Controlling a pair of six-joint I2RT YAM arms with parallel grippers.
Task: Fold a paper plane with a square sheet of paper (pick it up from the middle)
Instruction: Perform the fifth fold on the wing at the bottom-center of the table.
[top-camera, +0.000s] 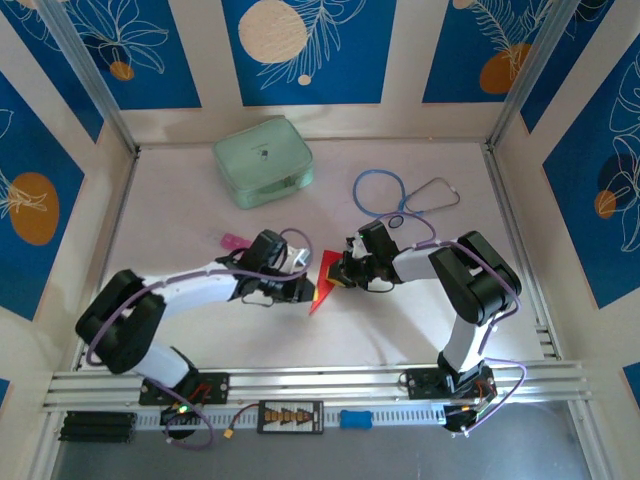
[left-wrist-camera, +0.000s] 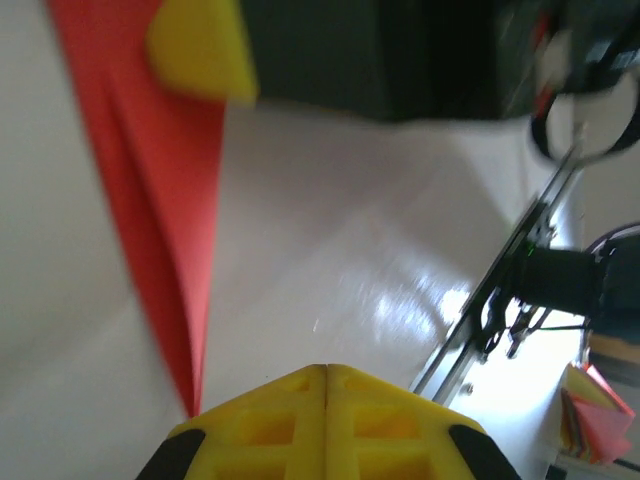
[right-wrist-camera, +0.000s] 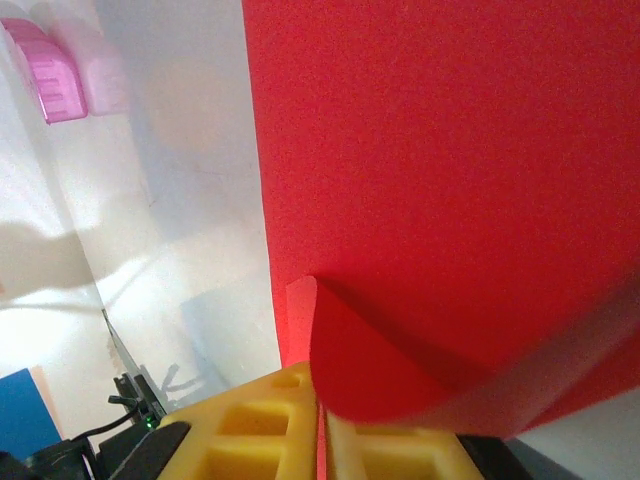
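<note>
Robot lab test cell. A white table (top-camera: 330, 340) is boxed in by printed blue-leaf backdrop panels (top-camera: 310, 50) on aluminium frame posts (top-camera: 88, 75). The left arm (top-camera: 190, 290) and right arm (top-camera: 470, 290) are bolted to an aluminium rail (top-camera: 320, 380) at the near edge, with exposed cables (top-camera: 505, 365) and a connector board (top-camera: 290, 415) just below the rail.

Bright, even light; close views blurred, some glare.
</note>
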